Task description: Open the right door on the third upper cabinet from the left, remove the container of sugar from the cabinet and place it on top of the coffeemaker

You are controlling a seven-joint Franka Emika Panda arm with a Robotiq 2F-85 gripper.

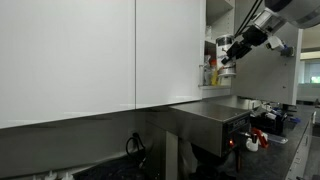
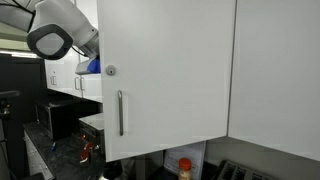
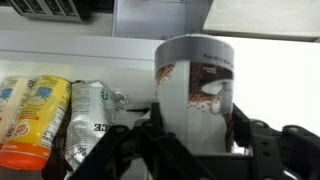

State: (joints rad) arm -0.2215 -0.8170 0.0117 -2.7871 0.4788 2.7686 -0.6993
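In the wrist view the gripper (image 3: 197,128) pinches the canister (image 3: 195,75) between its fingers (image 3: 150,135), in front of the cabinet (image 1: 211,35) beside a yellow bottle (image 3: 35,120), above the coffeemaker (image 1: 212,113), with the door (image 2: 165,75) swung open.

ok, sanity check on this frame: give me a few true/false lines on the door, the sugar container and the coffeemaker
1. The right door is shut. False: it stands swung open.
2. The container of sugar stands between the jaws in the wrist view. True.
3. The container of sugar is on top of the coffeemaker. False: it is held in the air by the gripper.
4. A yellow container is left of it in the wrist view. True.
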